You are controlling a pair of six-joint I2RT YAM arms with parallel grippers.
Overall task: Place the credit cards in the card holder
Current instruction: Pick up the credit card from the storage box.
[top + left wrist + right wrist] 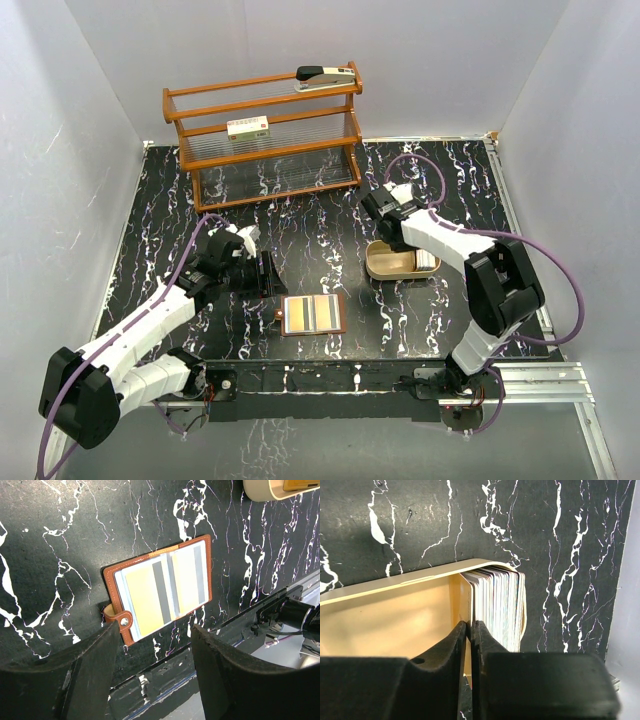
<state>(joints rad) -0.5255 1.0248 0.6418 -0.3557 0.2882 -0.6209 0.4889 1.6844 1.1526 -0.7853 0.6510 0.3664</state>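
Observation:
The brown card holder (313, 313) lies open near the table's front edge, with two pale credit cards (145, 600) lying on its spread; its snap tab (123, 622) points to the left. My left gripper (265, 272) is open and empty, held above the table just left of the card holder; in the left wrist view (157, 645) it sits near the tab. My right gripper (392, 243) reaches into a tan tray (385, 268), shut on one credit card (470, 610) at the left end of an upright stack of cards (500, 605).
A wooden rack (265, 130) stands at the back, with a stapler (325, 77) on top and a white box with a red label (248, 127) on its shelf. A metal rail (330, 375) runs along the front edge. White walls enclose the table.

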